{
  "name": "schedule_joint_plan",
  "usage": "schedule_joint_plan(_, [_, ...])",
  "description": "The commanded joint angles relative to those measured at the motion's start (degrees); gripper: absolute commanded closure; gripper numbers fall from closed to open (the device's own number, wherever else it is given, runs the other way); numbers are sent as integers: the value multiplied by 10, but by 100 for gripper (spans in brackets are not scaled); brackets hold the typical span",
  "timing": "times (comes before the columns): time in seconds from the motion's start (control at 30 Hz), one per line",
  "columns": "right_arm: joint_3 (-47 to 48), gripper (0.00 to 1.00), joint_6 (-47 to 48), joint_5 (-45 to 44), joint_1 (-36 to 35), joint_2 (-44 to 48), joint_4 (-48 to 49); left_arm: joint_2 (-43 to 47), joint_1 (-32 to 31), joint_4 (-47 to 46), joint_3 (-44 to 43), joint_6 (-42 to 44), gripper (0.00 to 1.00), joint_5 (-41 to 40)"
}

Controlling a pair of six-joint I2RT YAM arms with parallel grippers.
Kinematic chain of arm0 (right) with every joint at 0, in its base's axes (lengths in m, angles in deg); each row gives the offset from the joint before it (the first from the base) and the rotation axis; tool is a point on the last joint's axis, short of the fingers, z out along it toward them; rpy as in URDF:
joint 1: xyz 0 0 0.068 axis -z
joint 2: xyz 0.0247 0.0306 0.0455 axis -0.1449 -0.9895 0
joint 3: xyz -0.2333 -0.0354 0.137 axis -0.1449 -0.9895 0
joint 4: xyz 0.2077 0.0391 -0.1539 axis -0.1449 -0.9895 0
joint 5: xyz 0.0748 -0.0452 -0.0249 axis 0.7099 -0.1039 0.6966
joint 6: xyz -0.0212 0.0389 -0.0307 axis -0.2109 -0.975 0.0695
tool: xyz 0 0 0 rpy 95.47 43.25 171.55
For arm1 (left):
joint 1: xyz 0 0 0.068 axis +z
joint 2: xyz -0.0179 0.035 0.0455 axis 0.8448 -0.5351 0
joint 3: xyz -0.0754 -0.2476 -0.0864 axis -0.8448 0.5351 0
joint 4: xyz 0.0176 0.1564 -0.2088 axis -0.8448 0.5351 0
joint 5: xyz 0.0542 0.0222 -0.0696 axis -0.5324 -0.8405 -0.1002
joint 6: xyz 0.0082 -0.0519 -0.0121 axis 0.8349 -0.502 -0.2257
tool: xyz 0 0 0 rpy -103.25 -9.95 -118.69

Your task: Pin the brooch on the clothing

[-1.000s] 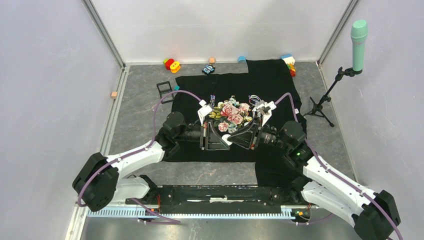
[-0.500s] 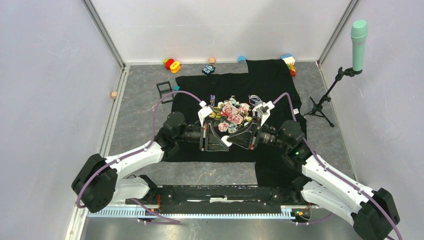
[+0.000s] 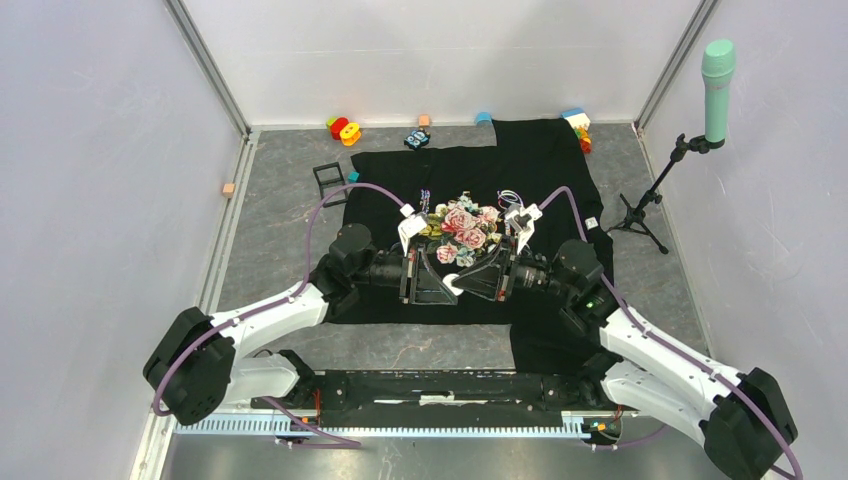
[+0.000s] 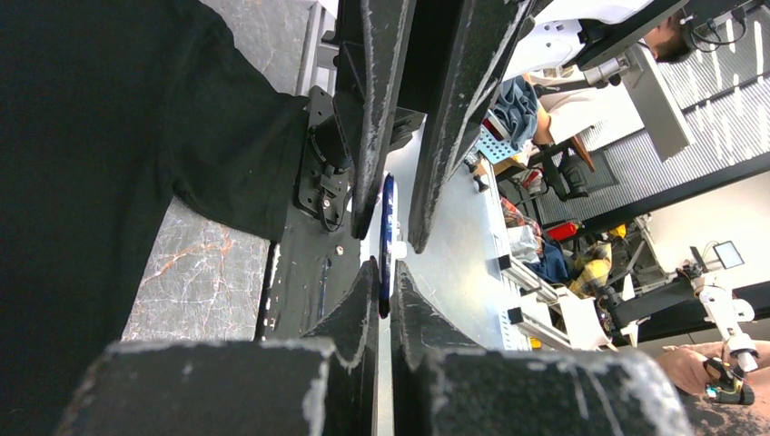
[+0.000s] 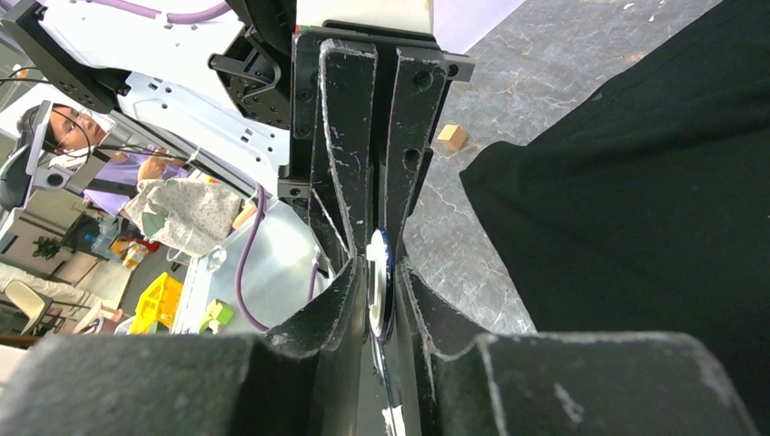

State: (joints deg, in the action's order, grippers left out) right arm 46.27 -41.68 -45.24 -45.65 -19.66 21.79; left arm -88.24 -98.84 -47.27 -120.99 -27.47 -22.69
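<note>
Blue and seen edge-on, the brooch point(image 4: 388, 222) is clamped from 9 o'clock by the closed left gripper point(image 4: 384, 272). It is straddled from 3 o'clock by the right gripper point(image 5: 378, 272), whose grip cannot be told. All this is held over the black T-shirt point(image 3: 530, 160), at 6 o'clock of its rose print point(image 3: 462, 225).
</note>
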Motion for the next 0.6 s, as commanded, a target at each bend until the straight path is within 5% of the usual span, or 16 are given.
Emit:
schedule_joint_plan(0.0, [-10,76,11,18,0,-9,28,7,-3,-9,-18,24,98,2])
schedule_joint_plan(0.37, [-19,83,16,15,0,-25,26,8,-6,-9,-20,28,98,4])
schedule_joint_plan(0.57, [-17,90,30,-5,1,-62,-29,16,-46,156,-62,145,98,-20])
